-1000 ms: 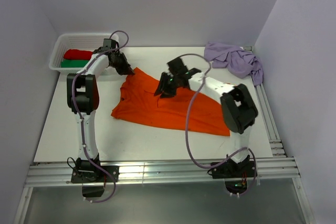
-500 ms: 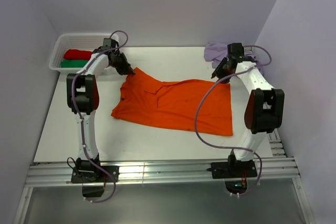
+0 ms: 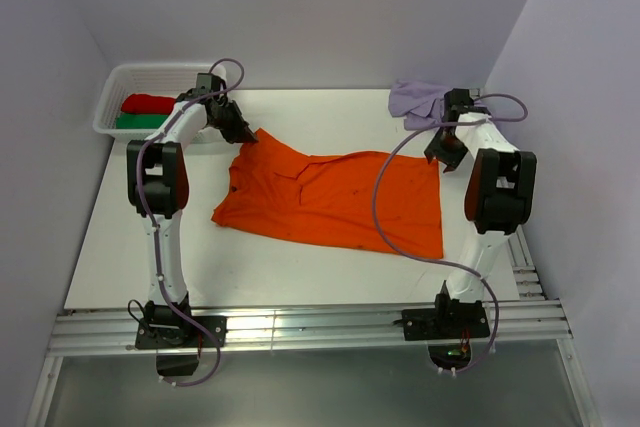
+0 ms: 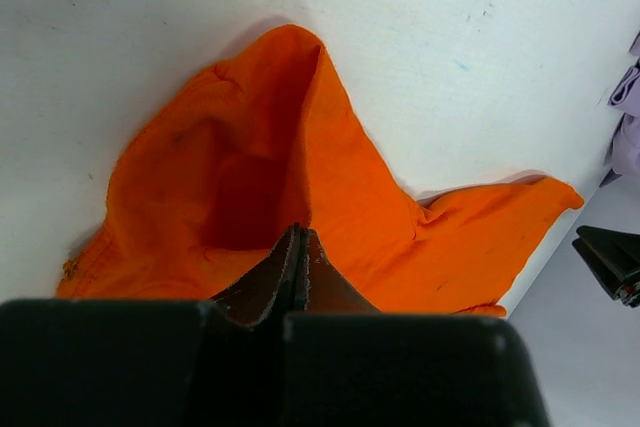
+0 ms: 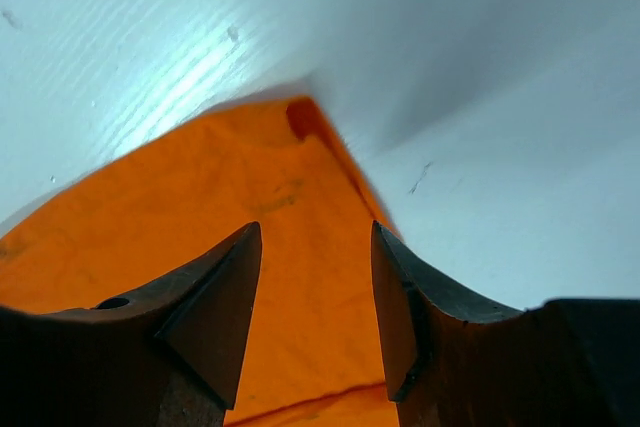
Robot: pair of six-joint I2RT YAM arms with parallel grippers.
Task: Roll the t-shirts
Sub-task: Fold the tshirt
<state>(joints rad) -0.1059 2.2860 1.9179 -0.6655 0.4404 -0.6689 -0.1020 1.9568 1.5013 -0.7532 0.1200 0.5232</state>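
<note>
Two t-shirts. One orange t-shirt [image 3: 330,202] lies spread mostly flat over the middle of the tabletop [image 3: 130,247], its long side running from the far-left part toward the right edge. It is not rolled, and there are some wrinkles near its left end. One lilac t-shirt [image 3: 415,102] sits crumpled in a heap at the far right corner, apart from the orange one.

Two grippers. The left gripper [image 3: 247,137] is at the orange shirt's far-left corner. Its fingers are pressed together and pinch the fabric, which tents up to the fingertips in the left wrist view. The right gripper [image 3: 442,154] hangs over the orange shirt's far-right corner with its fingers [image 5: 215,297] spread apart. Nothing is between them, and the cloth corner lies flat on the tabletop below. That gripper is just beside the lilac heap; I can't tell if it touches it.

One white basket [image 3: 110,97] sits at the far left corner, close behind the left arm. Two cloth items are inside it, one red bundle [image 3: 147,103] and one green bundle [image 3: 135,121], side by side with the red farther back.

Two purple cables [image 3: 375,207], one looping along each arm.
</note>
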